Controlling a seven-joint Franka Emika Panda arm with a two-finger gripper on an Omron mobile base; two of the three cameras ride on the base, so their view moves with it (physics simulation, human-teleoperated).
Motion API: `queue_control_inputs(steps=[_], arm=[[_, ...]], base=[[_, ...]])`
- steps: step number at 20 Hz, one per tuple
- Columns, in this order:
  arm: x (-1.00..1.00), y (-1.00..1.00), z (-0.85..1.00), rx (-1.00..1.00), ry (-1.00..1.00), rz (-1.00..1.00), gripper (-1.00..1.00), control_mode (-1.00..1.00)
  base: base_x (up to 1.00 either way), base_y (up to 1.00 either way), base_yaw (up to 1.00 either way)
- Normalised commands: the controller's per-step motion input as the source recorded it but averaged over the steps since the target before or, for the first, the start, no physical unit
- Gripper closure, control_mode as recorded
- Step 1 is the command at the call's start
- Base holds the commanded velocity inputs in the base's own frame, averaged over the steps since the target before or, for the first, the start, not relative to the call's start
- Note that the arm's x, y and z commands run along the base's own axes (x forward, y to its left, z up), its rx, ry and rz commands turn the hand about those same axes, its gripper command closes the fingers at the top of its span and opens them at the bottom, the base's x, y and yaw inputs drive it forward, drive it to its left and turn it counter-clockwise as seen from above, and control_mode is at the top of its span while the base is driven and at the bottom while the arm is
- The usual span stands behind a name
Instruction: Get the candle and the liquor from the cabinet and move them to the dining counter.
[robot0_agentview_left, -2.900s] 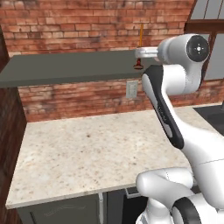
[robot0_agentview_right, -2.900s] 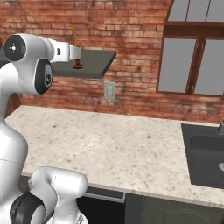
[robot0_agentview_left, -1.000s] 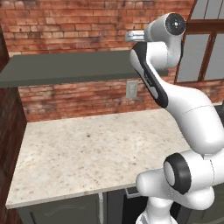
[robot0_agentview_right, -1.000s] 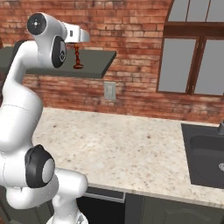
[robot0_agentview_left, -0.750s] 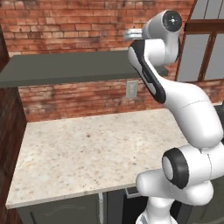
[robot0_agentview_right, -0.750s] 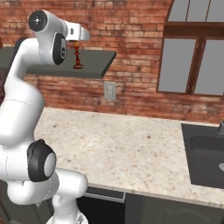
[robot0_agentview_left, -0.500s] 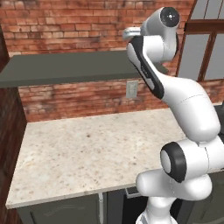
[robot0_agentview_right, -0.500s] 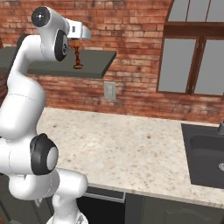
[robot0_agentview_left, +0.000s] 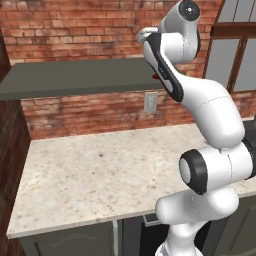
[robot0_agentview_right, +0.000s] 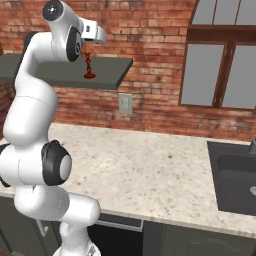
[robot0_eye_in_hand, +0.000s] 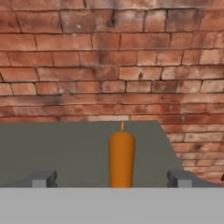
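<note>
Tool (robot0_eye_in_hand: 112, 178) wide open, straddling candle (robot0_eye_in_hand: 121, 159) near cabinet (robot0_eye_in_hand: 65, 148) right edge; off-centre closing could tip it off.

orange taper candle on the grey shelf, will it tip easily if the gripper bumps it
Probably. The thin orange taper candle stands tall on a small dark red-brown holder, so a sideways nudge could topple it. It sits near the end of the dark grey shelf board, so it might fall off. It looks rigid and light.
</note>
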Motion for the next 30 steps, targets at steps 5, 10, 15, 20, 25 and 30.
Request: queue_control_inputs(steps=[5,10,15,20,25,30], arm=[[0.01,0.0,0.0,0.0,0.01,0.0,-1.0,-1.0],[0.0,0.0,0.0,0.0,0.0,0.0,-1.0,-1.0],[0.0,0.0,0.0,0.0,0.0,0.0,-1.0,-1.0],[0.0,0.0,0.0,0.0,0.0,0.0,1.0,-1.0],[0.0,0.0,0.0,0.0,0.0,0.0,1.0,-1.0],[0.0,0.0,0.0,0.0,0.0,0.0,1.0,-1.0]], base=[[0.0,0.0,0.0],[0.0,0.0,0.0],[0.0,0.0,0.0],[0.0,0.0,0.0],[0.0,0.0,0.0],[0.0,0.0,0.0]])
